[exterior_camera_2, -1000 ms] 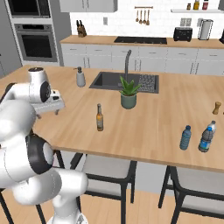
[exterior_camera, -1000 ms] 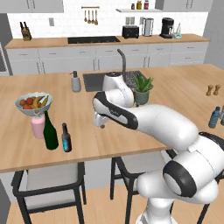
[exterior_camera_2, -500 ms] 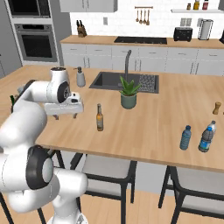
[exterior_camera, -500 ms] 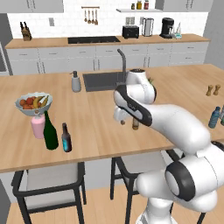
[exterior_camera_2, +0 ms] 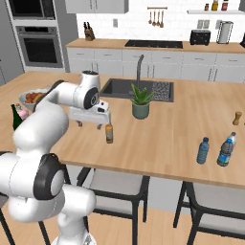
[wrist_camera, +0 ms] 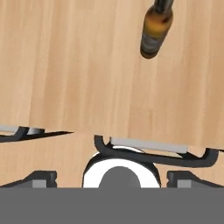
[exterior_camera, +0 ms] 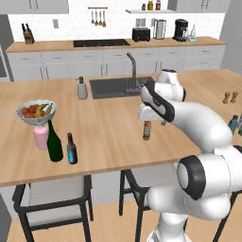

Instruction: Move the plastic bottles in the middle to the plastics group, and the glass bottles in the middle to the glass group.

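Jaws wide above amber bottle (exterior_camera: 147, 131)

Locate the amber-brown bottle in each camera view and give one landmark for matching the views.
Left base view: amber-brown bottle stands right of centre on the island, just below the gripper.
Right base view: left of centre, in front of the potted plant.
Hand view: top right, seen from above.
Shared landmark: the sink faucet behind it in both base views.

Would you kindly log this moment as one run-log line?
pincer: open, empty, above counter | amber-brown glass bottle: upright, beside pincer, ungrasped | dark blue-labelled bottle: by tall green bottle
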### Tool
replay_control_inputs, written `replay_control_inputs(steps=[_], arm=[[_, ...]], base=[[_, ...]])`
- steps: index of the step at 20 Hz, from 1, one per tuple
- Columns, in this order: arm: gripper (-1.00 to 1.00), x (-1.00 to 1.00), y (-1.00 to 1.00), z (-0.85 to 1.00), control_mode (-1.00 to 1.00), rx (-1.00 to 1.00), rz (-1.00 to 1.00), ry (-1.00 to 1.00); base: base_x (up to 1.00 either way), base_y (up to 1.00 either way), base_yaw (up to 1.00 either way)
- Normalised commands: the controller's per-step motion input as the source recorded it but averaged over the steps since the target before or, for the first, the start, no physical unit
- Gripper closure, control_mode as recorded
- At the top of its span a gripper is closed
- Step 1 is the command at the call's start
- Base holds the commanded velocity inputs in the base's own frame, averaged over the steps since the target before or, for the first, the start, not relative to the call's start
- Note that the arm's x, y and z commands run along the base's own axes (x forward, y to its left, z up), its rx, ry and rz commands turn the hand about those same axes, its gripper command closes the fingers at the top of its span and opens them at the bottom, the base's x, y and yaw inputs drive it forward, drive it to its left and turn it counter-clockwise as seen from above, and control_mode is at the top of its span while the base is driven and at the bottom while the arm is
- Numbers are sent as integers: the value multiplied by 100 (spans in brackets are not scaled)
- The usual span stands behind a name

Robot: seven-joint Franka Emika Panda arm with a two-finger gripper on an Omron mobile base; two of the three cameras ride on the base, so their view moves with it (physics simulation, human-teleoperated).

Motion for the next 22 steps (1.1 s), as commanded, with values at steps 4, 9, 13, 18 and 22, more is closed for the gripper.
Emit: replay_control_inputs(steps=[4,9,13,18,22], arm=[[-100,20,-50,7,-100,0,-19,2],[-100,37,-23,-1,-100,0,-5,0],[-100,30,2,-10,-100,0,0,-5],[-100,30,4,-6,-100,-1,0,-11],[-100,9,10,-13,-100,-5,0,-17]], base=[[0,0,0],[0,0,0],[0,0,0],[0,0,0],[0,0,0]])
